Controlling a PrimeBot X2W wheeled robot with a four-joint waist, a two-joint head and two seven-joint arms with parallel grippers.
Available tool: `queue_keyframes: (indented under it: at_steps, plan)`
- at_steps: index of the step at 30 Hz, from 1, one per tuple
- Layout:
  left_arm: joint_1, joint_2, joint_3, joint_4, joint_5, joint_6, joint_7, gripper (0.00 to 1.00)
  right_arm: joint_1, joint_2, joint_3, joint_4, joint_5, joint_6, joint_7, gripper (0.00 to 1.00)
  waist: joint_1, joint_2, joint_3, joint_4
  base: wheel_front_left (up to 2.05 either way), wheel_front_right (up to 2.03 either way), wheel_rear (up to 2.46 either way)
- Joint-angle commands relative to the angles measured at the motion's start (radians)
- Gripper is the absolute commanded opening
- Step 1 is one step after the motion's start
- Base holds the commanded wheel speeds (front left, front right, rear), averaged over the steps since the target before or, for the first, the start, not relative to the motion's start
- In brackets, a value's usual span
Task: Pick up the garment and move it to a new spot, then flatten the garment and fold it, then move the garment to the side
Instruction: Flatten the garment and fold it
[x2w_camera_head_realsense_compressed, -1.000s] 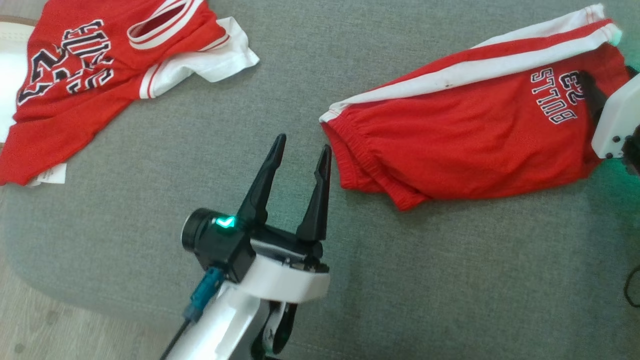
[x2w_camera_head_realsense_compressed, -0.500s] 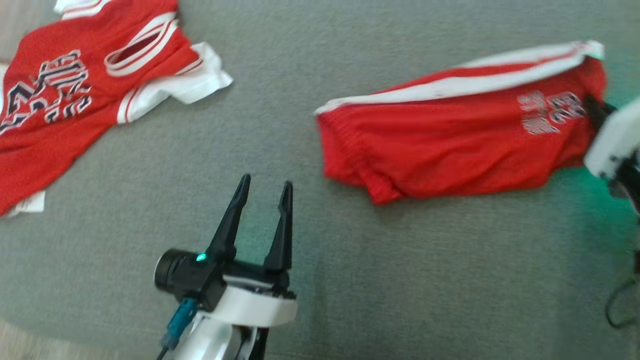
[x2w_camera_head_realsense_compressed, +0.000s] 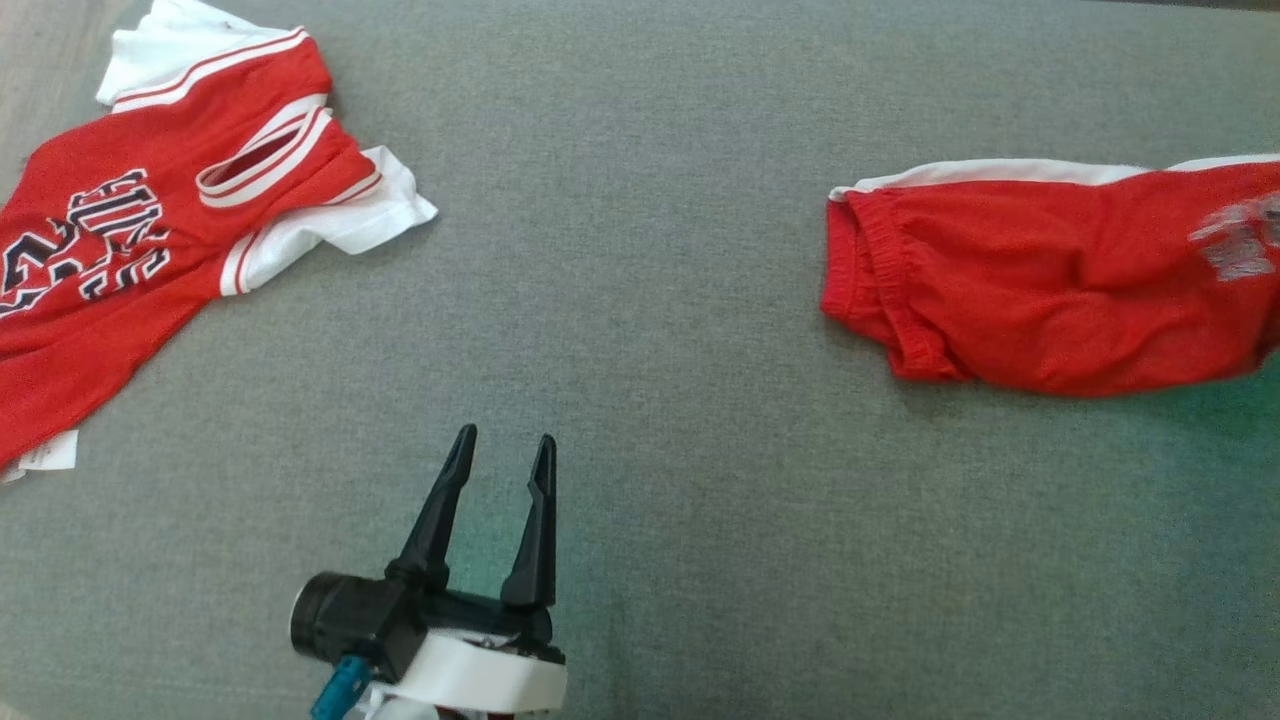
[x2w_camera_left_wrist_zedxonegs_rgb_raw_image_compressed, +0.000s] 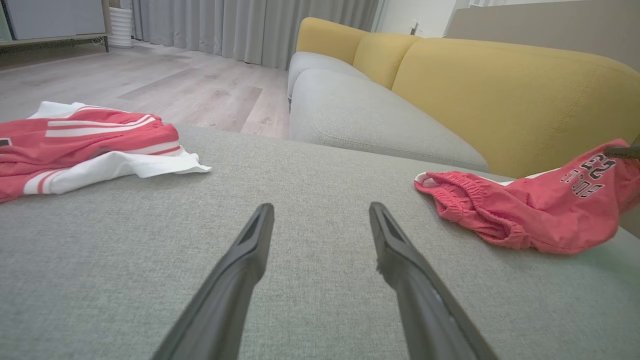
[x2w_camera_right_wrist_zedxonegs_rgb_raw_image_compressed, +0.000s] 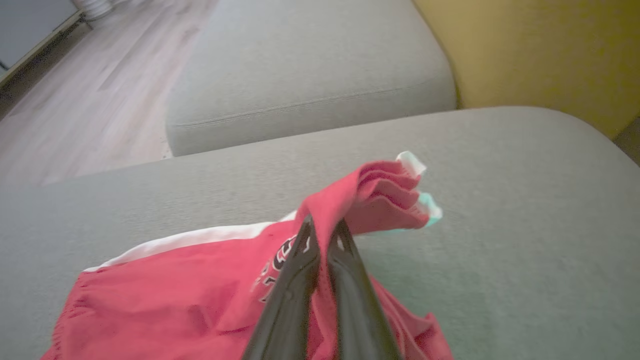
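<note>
The garment, a pair of red shorts (x2w_camera_head_realsense_compressed: 1050, 290) with a white side stripe, lies at the right of the grey cushion (x2w_camera_head_realsense_compressed: 640, 250), its waistband end pointing left. My right gripper (x2w_camera_right_wrist_zedxonegs_rgb_raw_image_compressed: 322, 225) is shut on the shorts (x2w_camera_right_wrist_zedxonegs_rgb_raw_image_compressed: 175, 295) near the printed leg end, lifting a bunched fold of cloth off the cushion. In the left wrist view the shorts (x2w_camera_left_wrist_zedxonegs_rgb_raw_image_compressed: 525, 215) rise at the right edge. My left gripper (x2w_camera_head_realsense_compressed: 503, 445) is open low in the middle of the cushion, well left of the shorts, with nothing between its fingers (x2w_camera_left_wrist_zedxonegs_rgb_raw_image_compressed: 320, 210).
A red and white jersey (x2w_camera_head_realsense_compressed: 150, 240) lies spread at the cushion's far left (x2w_camera_left_wrist_zedxonegs_rgb_raw_image_compressed: 75, 145). A grey sofa seat (x2w_camera_left_wrist_zedxonegs_rgb_raw_image_compressed: 360, 120) with yellow backrests (x2w_camera_left_wrist_zedxonegs_rgb_raw_image_compressed: 500, 90) stands beyond the cushion. Wooden floor (x2w_camera_left_wrist_zedxonegs_rgb_raw_image_compressed: 150, 85) lies past the cushion's left edge.
My right gripper has shut on the shorts and dragged them rightwards, away from the jersey. The head camera has shifted. My left gripper has stayed open.
</note>
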Motion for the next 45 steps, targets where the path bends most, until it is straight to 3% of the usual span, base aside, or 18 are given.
queue_keyframes:
  at_steps: [1, 6, 10, 13, 20, 22, 24, 25, 31, 36, 45]
  plan:
    - [-0.001, -0.004, 0.029, -0.023, 0.004, -0.006, -0.008, 1.0, -0.021, -0.002, 0.058, -0.065, 0.011, 0.007, 0.014, 0.0, 0.0, -0.0001, -0.003, 0.003, 0.0, 0.0, 0.0]
    - [-0.007, -0.005, 0.005, -0.015, -0.013, -0.007, -0.008, 1.0, -0.036, 0.059, 0.274, -0.127, 0.029, 0.007, 0.076, 0.0, 0.0, -0.0001, -0.007, 0.019, 0.0, 0.0, 0.0]
    - [-0.013, -0.005, -0.006, -0.008, -0.029, 0.003, -0.008, 1.0, -0.038, 0.111, 0.412, -0.103, 0.017, 0.007, 0.088, 0.0, 0.0, -0.0001, -0.007, 0.042, 0.0, 0.0, 0.0]
    - [-0.014, -0.005, -0.018, -0.002, -0.038, 0.008, -0.008, 1.0, -0.051, 0.148, 0.457, -0.049, -0.008, 0.007, 0.074, 0.0, 0.0, -0.0001, -0.008, 0.063, 0.0, 0.0, 0.0]
    - [-0.003, -0.005, -0.022, 0.006, -0.053, 0.022, -0.008, 1.0, -0.052, 0.163, 0.48, 0.025, -0.029, 0.007, 0.055, 0.0, 0.0, -0.0001, -0.019, 0.098, 0.0, 0.0, 0.0]
    - [0.002, -0.005, -0.017, 0.007, -0.055, 0.025, -0.008, 1.0, -0.049, 0.159, 0.479, 0.036, -0.032, 0.007, 0.043, 0.25, 0.0, -0.0001, -0.023, 0.099, 0.0, 0.0, 0.0]
    - [0.008, -0.005, -0.013, 0.009, -0.057, 0.027, -0.008, 1.0, -0.043, 0.151, 0.496, 0.042, -0.035, 0.007, 0.031, 0.97, 0.0, -0.0001, -0.03, 0.093, 0.0, 0.0, 0.0]
    - [0.011, -0.005, -0.014, 0.01, -0.058, 0.027, -0.008, 1.0, -0.038, 0.149, 0.503, 0.043, -0.031, 0.007, 0.029, 1.0, 0.0, -0.0001, -0.033, 0.089, 0.0, 0.0, 0.0]
    - [0.02, -0.005, -0.009, 0.011, -0.057, 0.032, -0.008, 1.0, 0.009, 0.116, 0.588, -0.014, 0.045, 0.007, 0.011, 1.0, 0.0, -0.0001, -0.062, 0.046, 0.0, 0.0, 0.0]
    - [0.04, -0.005, 0.013, 0.018, -0.045, 0.031, -0.008, 1.0, 0.084, 0.084, 0.605, -0.113, 0.07, 0.007, -0.075, 1.0, 0.0, -0.0001, -0.098, -0.001, 0.0, 0.0, 0.0]
    - [0.089, -0.005, 0.062, 0.006, -0.025, 0.026, -0.008, 1.0, 0.282, 0.06, 0.454, -0.195, -0.072, 0.007, -0.335, 1.0, 0.0, -0.0001, -0.166, -0.046, 0.0, 0.0, 0.0]
